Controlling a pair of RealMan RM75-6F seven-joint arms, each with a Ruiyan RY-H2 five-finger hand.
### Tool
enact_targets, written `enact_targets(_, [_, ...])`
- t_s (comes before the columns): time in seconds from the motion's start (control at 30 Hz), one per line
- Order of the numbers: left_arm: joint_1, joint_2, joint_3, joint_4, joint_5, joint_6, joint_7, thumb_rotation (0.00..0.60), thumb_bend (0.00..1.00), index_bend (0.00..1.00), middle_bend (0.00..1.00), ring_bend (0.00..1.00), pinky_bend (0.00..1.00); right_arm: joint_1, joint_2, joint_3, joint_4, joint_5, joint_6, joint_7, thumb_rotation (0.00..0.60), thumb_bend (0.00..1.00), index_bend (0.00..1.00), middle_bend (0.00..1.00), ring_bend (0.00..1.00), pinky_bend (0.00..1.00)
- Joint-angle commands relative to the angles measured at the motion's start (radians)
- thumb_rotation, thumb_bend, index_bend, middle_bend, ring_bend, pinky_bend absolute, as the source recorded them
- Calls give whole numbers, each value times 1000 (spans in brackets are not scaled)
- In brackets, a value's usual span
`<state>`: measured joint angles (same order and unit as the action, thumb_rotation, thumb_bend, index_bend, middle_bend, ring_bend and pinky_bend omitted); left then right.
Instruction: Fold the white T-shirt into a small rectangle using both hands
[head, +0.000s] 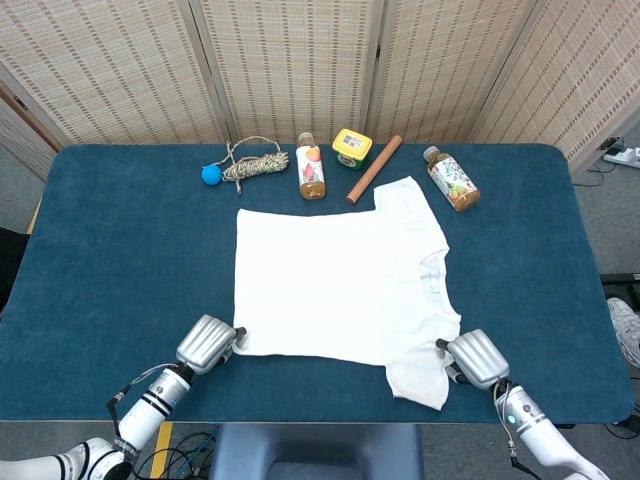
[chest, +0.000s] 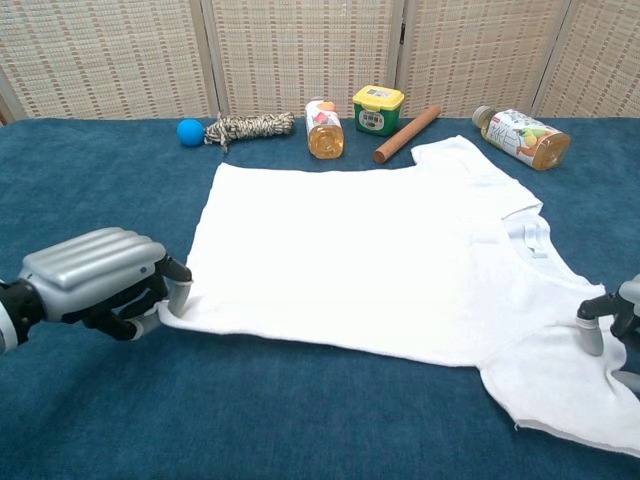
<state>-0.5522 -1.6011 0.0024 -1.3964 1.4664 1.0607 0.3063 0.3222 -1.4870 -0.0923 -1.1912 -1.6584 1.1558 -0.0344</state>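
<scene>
White T-shirt (head: 340, 280) spread flat on the blue tabletop (head: 120, 260). Left robot hand (chest: 95, 280) curled, pinching the shirt's near bottom corner. Right robot hand (head: 476, 359) on the near sleeve, fingers (chest: 592, 325) touching the cloth; cannot tell if gripping. Behind the shirt: blue ball (head: 211, 174), rope bundle (head: 255, 165), two bottles, yellow jar (head: 352, 147), wooden stick (head: 374, 168).

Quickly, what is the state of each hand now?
Left hand: pinches the white T-shirt at its hem corner.
Right hand: fingers on the sleeve; grip cannot be told.
</scene>
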Motion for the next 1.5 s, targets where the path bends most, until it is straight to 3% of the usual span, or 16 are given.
enact_targets(0.03, [0, -1, 0, 0, -1, -2, 1, 600, 548, 601, 861, 826, 931, -1, -3, -1, 3, 3, 0, 2, 600, 275, 501, 879, 964, 1000])
enact_targets(0.17, [-1, -1, 0, -4, -1, -2, 2, 600, 548, 601, 861, 825, 931, 1, -9, -5, 8, 2, 1, 3, 600, 331, 510, 881, 969, 1000])
enact_targets(0.5, [1, 1, 1, -10, -5, -3, 7, 600, 548, 601, 861, 825, 931, -4, 1, -17, 7, 6, 2, 0, 600, 345, 523, 882, 969, 1000])
enact_targets(1.03, [8, 10, -3, -11, -3, 12, -5, 600, 548, 595, 861, 825, 931, 4, -39, -2, 35, -5, 44, 17, 600, 487, 657, 917, 988, 1000])
enact_targets(1.27, [13, 28, -14, -10, -1, 24, -92, 600, 548, 601, 861, 825, 931, -1, -8, 11, -36, -8, 87, 17, 600, 588, 706, 940, 1000, 1000])
enact_targets(1.5, [24, 54, -18, -2, 0, 35, -196, 600, 548, 604, 861, 826, 931, -4, 74, 18, -170, 1, 107, 21, 600, 602, 736, 944, 1000, 1000])
